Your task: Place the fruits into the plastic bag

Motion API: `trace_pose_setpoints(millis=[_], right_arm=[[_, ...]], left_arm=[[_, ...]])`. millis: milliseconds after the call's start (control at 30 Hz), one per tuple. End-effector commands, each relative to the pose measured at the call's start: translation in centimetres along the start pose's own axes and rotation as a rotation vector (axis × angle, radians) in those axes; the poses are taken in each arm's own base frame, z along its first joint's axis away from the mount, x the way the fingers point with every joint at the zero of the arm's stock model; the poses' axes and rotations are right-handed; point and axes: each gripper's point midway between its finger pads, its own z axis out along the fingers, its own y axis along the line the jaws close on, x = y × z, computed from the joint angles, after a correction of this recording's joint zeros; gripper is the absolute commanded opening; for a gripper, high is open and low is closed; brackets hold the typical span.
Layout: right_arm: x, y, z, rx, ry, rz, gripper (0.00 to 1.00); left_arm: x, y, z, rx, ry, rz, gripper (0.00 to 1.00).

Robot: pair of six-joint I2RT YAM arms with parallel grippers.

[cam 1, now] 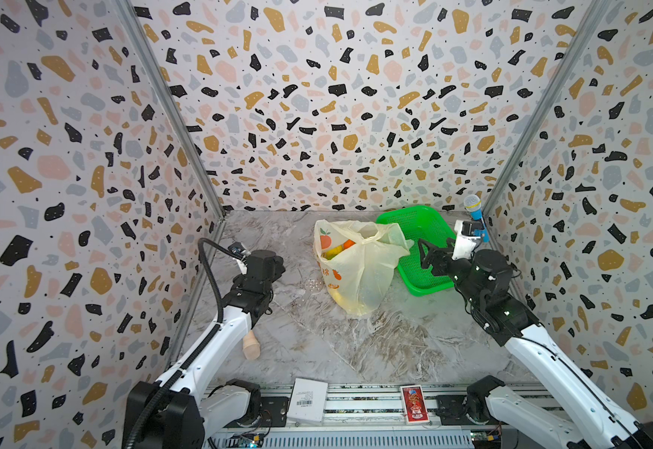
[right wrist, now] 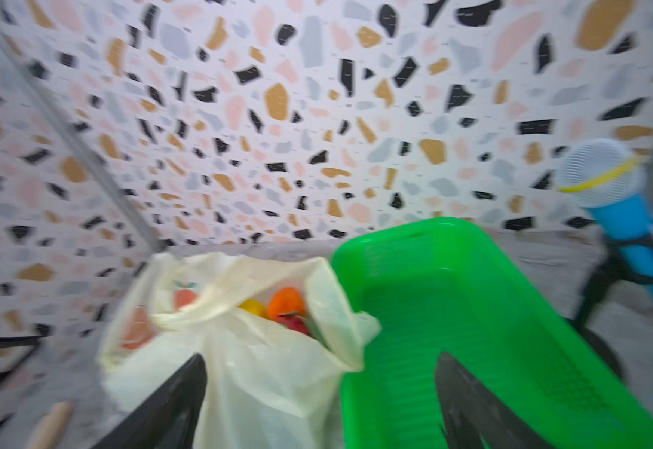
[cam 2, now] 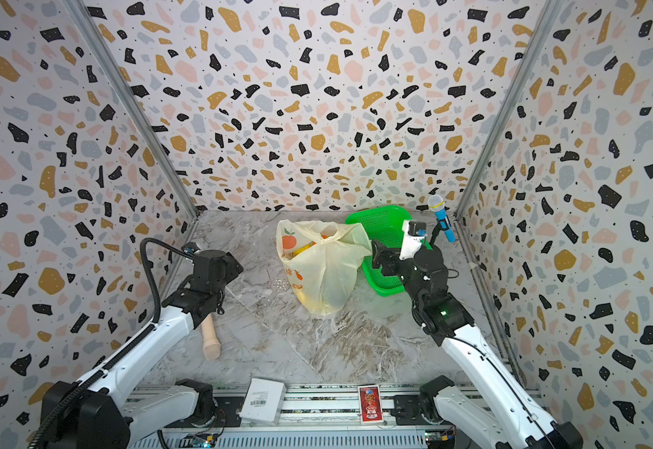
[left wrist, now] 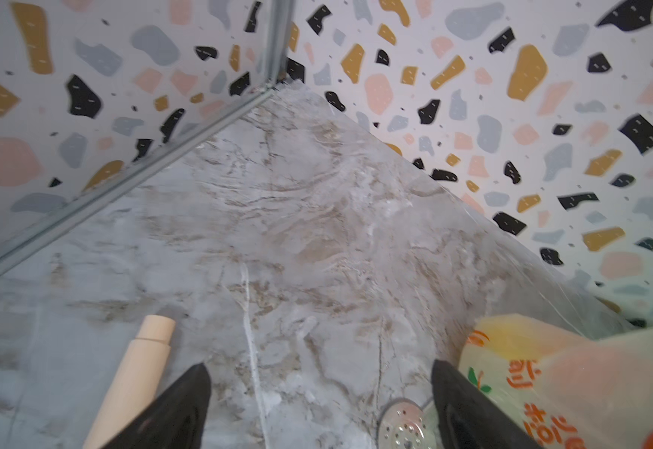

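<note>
The marble bench (cam 1: 356, 342) is lying beneath both sets of fingers. The plastic bag (cam 1: 360, 268) is sitting on it between them, slumping just beside the left fingers (left wrist: 179, 408) and just ahead of the right fingers (right wrist: 468, 400). The green basket (cam 1: 422, 229) is resting just beside the bag, below the right fingers. Both pairs are standing wide apart, gripping nothing. The fruits (right wrist: 286, 305), orange, yellow and red, are showing inside the bag's open mouth, ahead of the right fingers.
</note>
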Motion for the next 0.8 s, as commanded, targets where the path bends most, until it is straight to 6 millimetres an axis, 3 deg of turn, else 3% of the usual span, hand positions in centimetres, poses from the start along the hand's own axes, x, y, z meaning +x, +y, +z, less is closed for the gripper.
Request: trace_pose_setpoints(millis=[0, 133, 267, 500, 600, 700, 767], right_arm=[[1.1, -7.0, -1.2, 0.313, -0.16, -0.041, 0.99], [6.4, -11.2, -1.5, 0.437, -0.195, -0.147, 0.99], [11.5, -14.8, -0.4, 0.575, -0.061, -0.18, 0.99], [13.4, -16.1, 0.0, 0.554, -0.094, -0.153, 0.99], [13.1, -15.3, 1.2, 0.496, -0.093, -0.206, 0.99], [13.9, -14.6, 2.0, 0.43, -0.097, -0.25, 0.99], [14.4, -13.5, 3.6, 0.354, -0.056, -0.286, 0.99]], left_arm=[[-3.3, 3.8, 0.0, -0.227, -0.157, 0.088, 0.99], [-4.2, 6.0, 0.2, -0.374, -0.276, 0.187, 1.0], [-3.7, 7.4, 1.0, -0.482, -0.334, 0.286, 0.99], [1.2, 6.8, 5.5, -0.4, -0.269, 0.353, 1.0], [2.7, 6.2, 6.8, -0.34, -0.255, 0.334, 1.0], [3.2, 6.2, 7.5, -0.341, -0.25, 0.319, 1.0], [3.6, 6.3, 7.6, -0.324, -0.267, 0.301, 1.0]])
